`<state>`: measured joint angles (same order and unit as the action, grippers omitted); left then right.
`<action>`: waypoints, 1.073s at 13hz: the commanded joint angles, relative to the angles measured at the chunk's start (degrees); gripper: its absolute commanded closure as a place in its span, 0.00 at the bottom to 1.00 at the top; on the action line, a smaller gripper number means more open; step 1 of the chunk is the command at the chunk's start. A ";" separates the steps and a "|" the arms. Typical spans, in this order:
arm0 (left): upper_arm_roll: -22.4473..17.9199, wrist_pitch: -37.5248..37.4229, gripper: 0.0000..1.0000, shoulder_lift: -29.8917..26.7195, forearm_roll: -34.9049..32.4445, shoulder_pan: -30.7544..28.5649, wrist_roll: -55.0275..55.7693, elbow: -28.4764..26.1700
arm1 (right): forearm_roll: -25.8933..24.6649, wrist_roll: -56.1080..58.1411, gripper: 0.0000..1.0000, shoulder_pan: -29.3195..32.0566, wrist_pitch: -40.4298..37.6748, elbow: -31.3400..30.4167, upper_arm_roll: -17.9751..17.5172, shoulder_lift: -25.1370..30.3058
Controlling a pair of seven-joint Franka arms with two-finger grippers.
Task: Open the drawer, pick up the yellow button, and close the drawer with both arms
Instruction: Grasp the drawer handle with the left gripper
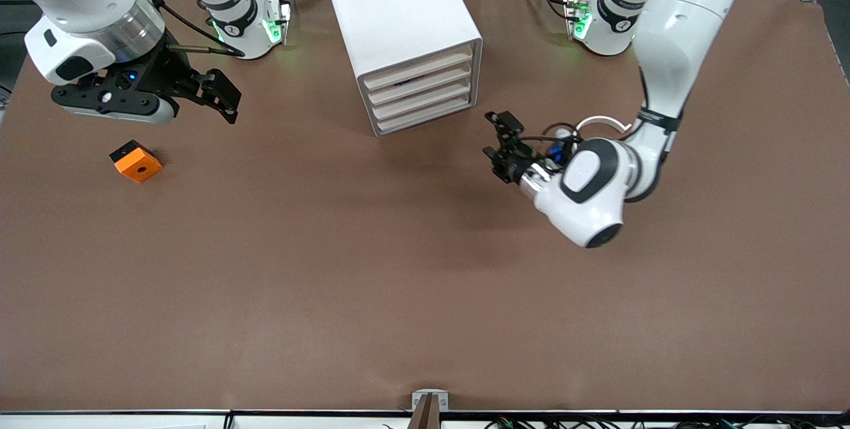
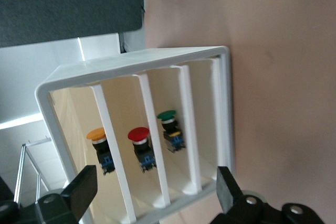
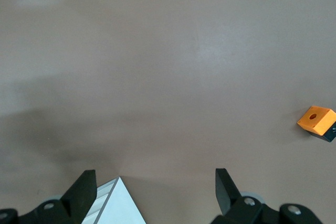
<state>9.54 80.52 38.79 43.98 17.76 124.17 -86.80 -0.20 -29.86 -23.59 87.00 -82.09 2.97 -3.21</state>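
The white cabinet (image 1: pixel 398 17) stands at the table's middle, near the robots' bases, with all four drawers pushed in. The uppermost drawer (image 1: pixel 420 65) is shut. In the left wrist view the drawer (image 2: pixel 73 129) holds the button (image 2: pixel 97 135) with its yellow-orange cap, seen through the front gap. My left gripper (image 1: pixel 497 140) is open and empty, in front of the cabinet and a short way from the drawer fronts; it also shows in its own wrist view (image 2: pixel 156 192). My right gripper (image 1: pixel 229 98) is open and empty, over the table toward the right arm's end (image 3: pixel 155 190).
A red-capped button (image 2: pixel 139 135) and a green-capped button (image 2: pixel 168 116) sit in the drawers below the top one. An orange square block with a hole (image 1: pixel 136 161) lies near the right gripper and shows in the right wrist view (image 3: pixel 316 120). A cabinet corner (image 3: pixel 115 205) shows there too.
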 commanded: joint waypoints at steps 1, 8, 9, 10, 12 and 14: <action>-0.49 -3.87 0.00 0.06 0.67 2.97 3.70 1.19 | -0.33 -1.70 0.00 -1.19 -1.13 1.50 0.37 -0.65; 0.74 -7.66 0.06 1.38 0.85 8.77 4.33 0.66 | -0.33 -1.61 0.00 -1.72 -5.09 1.41 0.37 -0.74; 0.74 -7.57 0.09 1.73 1.11 9.13 4.33 0.66 | -0.42 -1.61 0.00 -1.72 -5.09 1.41 0.37 -0.74; 0.74 -7.48 0.14 2.52 3.02 9.22 4.24 0.75 | -0.42 -1.61 0.00 -1.72 -5.00 1.41 0.37 -0.83; 0.74 -7.48 0.26 3.14 6.38 9.22 4.41 0.75 | -0.42 -1.61 0.00 -1.89 -5.00 1.41 0.37 -1.00; 0.66 -7.48 0.30 3.14 6.47 11.05 4.41 0.67 | -0.42 -1.61 0.00 -1.89 -5.00 1.41 0.37 -1.09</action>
<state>10.37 73.73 41.75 49.21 27.38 127.48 -86.75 -0.20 -30.54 -24.73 82.88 -82.08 2.96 -3.56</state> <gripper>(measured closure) 0.269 0.000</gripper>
